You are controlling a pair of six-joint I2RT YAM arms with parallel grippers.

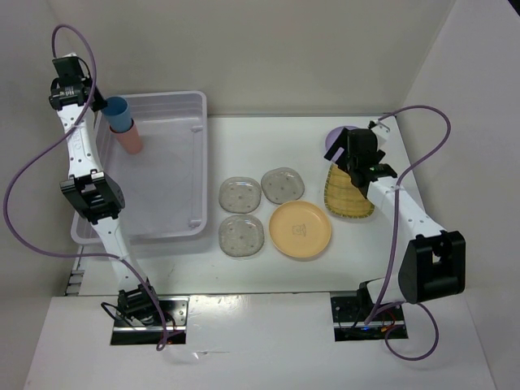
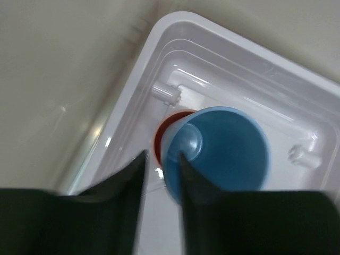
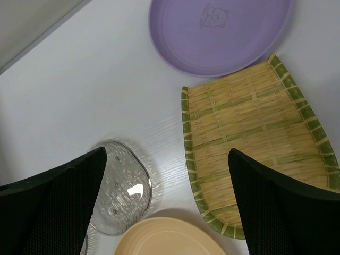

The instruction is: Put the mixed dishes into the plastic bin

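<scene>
1. The left pincer (image 2: pixel 162 156) is letting go of the blue cup's rim, with the fingers opening, one outside the wall and one inside.
2. One salmon cup (image 1: pixel 131 140) is sitting stacked against the blue one (two cups in all), and the pair is standing in the far left corner of the one plastic bin (image 1: pixel 199 162).
3. Three clear speckled saucers (image 1: pixel 240 195) (image 1: pixel 283 184) (image 1: pixel 242 236) are lying on the desk (image 1: pixel 276 138) just right of the bin, clustered but not overlapping.
4. One round orange-yellow plate (image 1: pixel 300 230) is resting just right of the saucers.
5. One yellow woven plate (image 3: pixel 249 143) is lying farther right, with one lavender bowl (image 3: pixel 218 32) at its far end, their edges meeting.
6. The right pincer (image 3: pixel 166 154) is hovering above the woven plate's left edge, spread wide and gripping nothing.
</scene>
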